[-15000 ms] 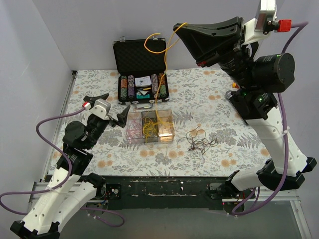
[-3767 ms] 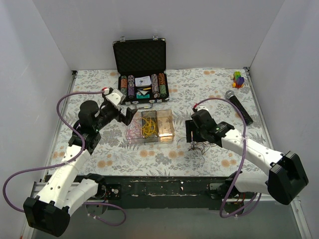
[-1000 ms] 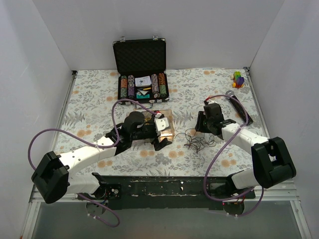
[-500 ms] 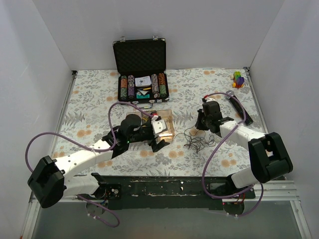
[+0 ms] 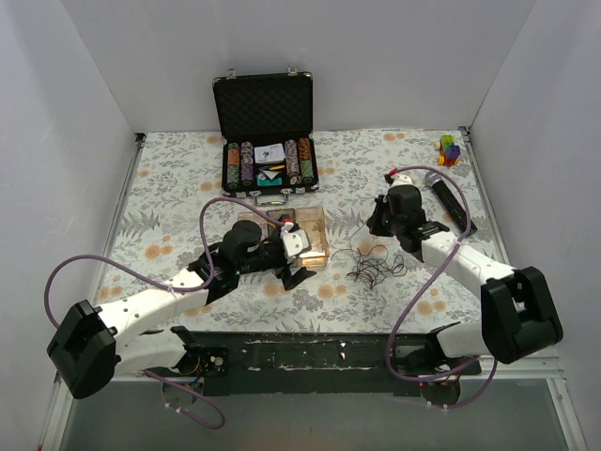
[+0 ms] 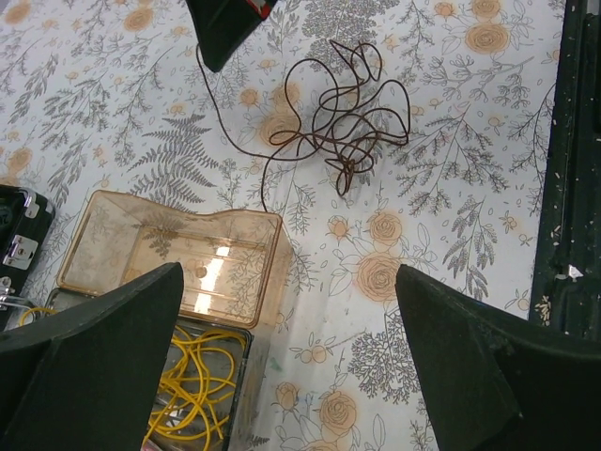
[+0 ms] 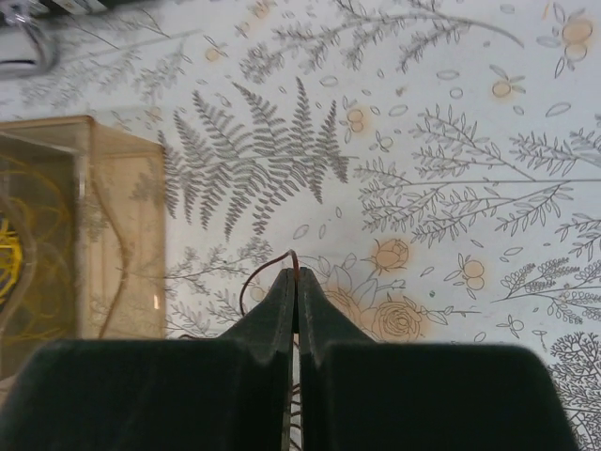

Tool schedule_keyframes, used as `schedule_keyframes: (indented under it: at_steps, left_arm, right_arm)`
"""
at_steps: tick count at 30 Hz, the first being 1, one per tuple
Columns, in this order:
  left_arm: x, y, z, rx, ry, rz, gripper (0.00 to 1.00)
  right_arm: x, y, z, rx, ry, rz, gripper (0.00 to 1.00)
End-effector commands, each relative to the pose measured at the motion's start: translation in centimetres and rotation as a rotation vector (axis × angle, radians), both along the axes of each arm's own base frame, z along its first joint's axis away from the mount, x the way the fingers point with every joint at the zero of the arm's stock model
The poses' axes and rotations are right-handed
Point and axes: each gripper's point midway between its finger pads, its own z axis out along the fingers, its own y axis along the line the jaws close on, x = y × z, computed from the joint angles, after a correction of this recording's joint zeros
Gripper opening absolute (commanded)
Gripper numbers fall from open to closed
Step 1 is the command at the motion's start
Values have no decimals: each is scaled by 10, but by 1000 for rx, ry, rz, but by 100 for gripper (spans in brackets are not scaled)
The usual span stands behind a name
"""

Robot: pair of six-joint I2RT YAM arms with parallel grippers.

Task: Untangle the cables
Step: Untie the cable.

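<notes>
Brown cable point(image 5: 376, 268) lies in a loose tangle on the floral tabletop point(image 5: 169, 188), just to the right of the clear tray point(image 5: 317, 235). We see our right hand point(image 7: 293, 274) pinched tight on one strand, which runs from the tangle up to its fingers. Our left hand point(image 6: 286, 282) hangs spread wide above the tray's right end, gripping nothing. Yellow cable point(image 6: 192, 376) sits coiled in a tray compartment next to the amber-tinted one.
</notes>
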Motion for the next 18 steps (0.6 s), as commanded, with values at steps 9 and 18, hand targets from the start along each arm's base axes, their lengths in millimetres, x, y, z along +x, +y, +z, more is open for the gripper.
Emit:
schedule_keyframes:
  at_steps: [9, 18]
  left_arm:
    - [29, -2, 63, -238, -65, 177, 98]
    - [16, -40, 93, -380, 135, 43, 98]
  right_arm:
    - [-47, 58, 178, 255, -489, 331, 1]
    - [-103, 64, 256, 379, -621, 447, 1]
